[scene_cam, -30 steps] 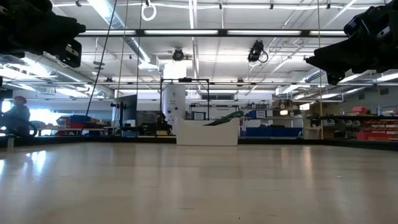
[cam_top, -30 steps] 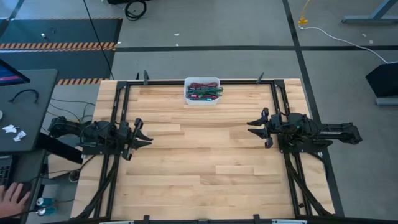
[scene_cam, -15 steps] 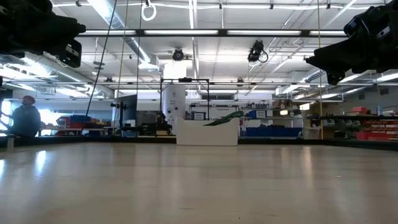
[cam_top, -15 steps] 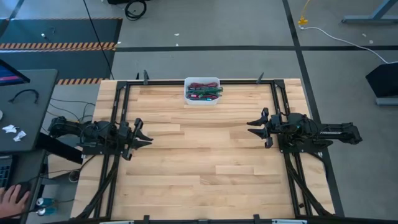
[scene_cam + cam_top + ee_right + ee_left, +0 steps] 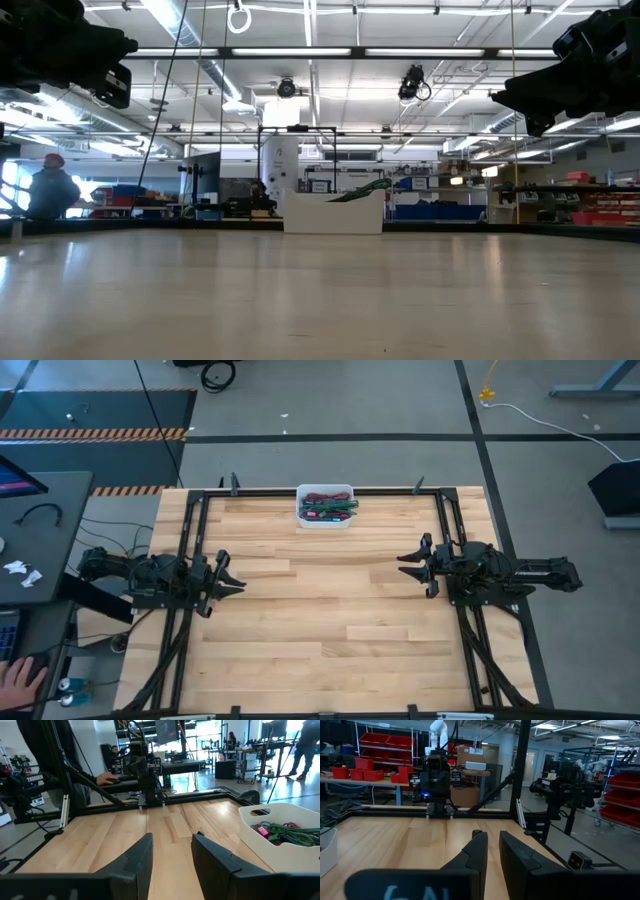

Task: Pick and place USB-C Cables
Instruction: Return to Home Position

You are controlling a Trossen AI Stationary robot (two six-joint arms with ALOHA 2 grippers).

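Observation:
The USB-C cables [image 5: 327, 509] lie as a heap of red, green and teal bundles inside a white bin [image 5: 302, 518] at the middle of the table's far edge. The right wrist view shows green and pink cables [image 5: 282, 832] in the bin [image 5: 260, 827]. In the low view a green cable [image 5: 362, 189] pokes above the bin's rim [image 5: 332, 214]. My left gripper [image 5: 229, 572] [image 5: 493, 846] hovers open over the table's left side. My right gripper [image 5: 411, 567] [image 5: 172, 846] hovers open over the right side. The two face each other, and both are far from the bin.
Bare wooden tabletop [image 5: 320, 610] lies between the two grippers and toward the near edge. A black metal frame [image 5: 190, 510] runs along the table's far edge and sides. A person's hand [image 5: 15, 680] rests at a desk beyond the left edge. Another person [image 5: 50, 190] is in the room behind.
Both arms have kept still and the cables have not moved. A person in the room behind the table has walked a short way across the low view.

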